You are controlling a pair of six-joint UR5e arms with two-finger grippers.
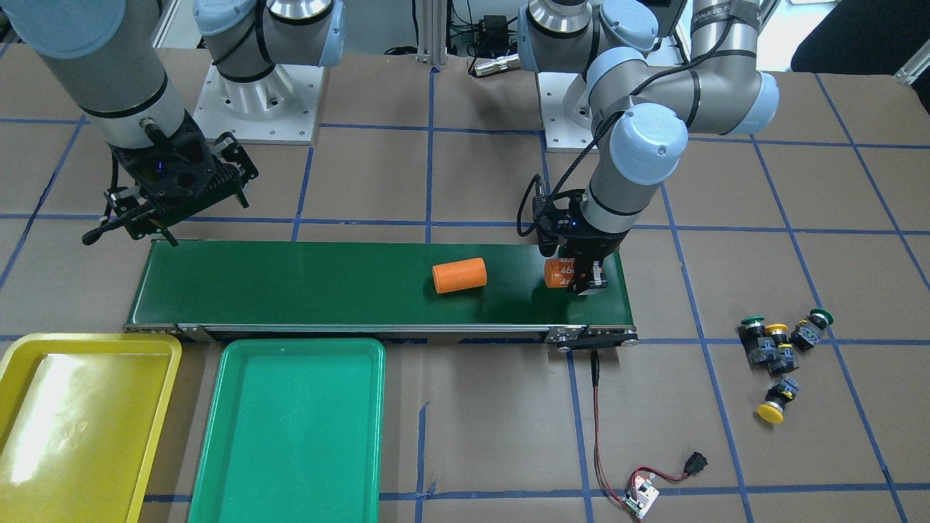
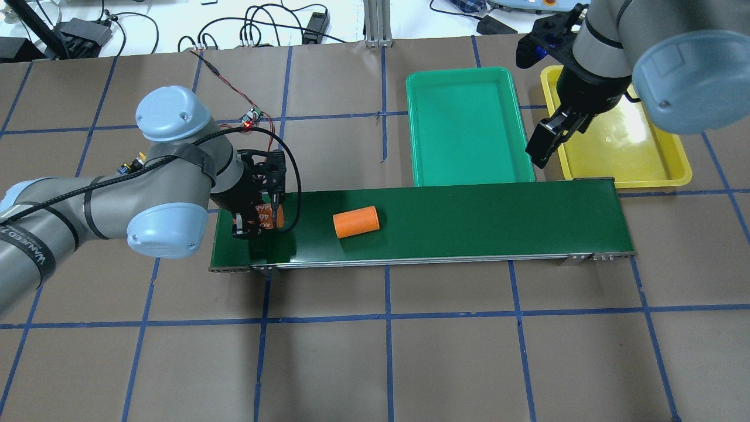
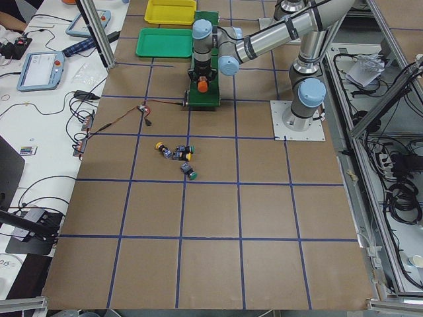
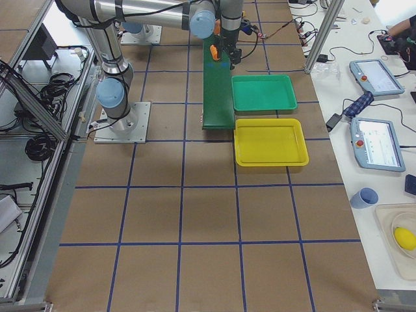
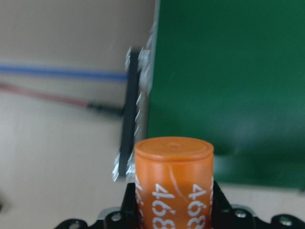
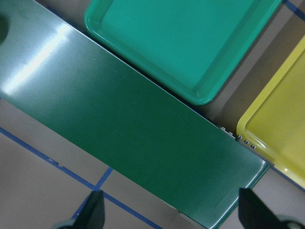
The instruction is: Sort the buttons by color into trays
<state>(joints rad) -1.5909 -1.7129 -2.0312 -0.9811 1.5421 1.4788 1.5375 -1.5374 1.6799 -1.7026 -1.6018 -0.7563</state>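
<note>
Right, status: the buttons (image 1: 779,349) are on the counter (image 1: 494,436) past the belt's end on the robot's left side, well apart from both trays. Neither tray holds anything.

Left pincer (image 1: 585,280) is clamped on an orange cylinder (image 5: 174,181) just over the green belt (image 1: 327,283), not on a button. Right pincer (image 2: 546,142) hangs over the belt's other end near the trays, fingers apart, holding nothing.

Handling, my read: the buttons look small, light, hard plastic. The round caps would likely slip or roll, so grip across the flat sides of the block body, not the cap. Three are bunched, touching or nearly so, which leaves little finger room. The lone yellow-capped one (image 1: 771,411) lies apart, so it's the easiest first pick.

Counts:
- buttons: 4 (2 yellow caps, 2 green), as best I can tell in the cluster
- trays: 2, yellow tray (image 1: 87,428) and green tray (image 1: 290,436), side by side
- cylinders: 2, one held, a second cylinder (image 1: 459,276) lying on the belt
- belt: 1
</note>
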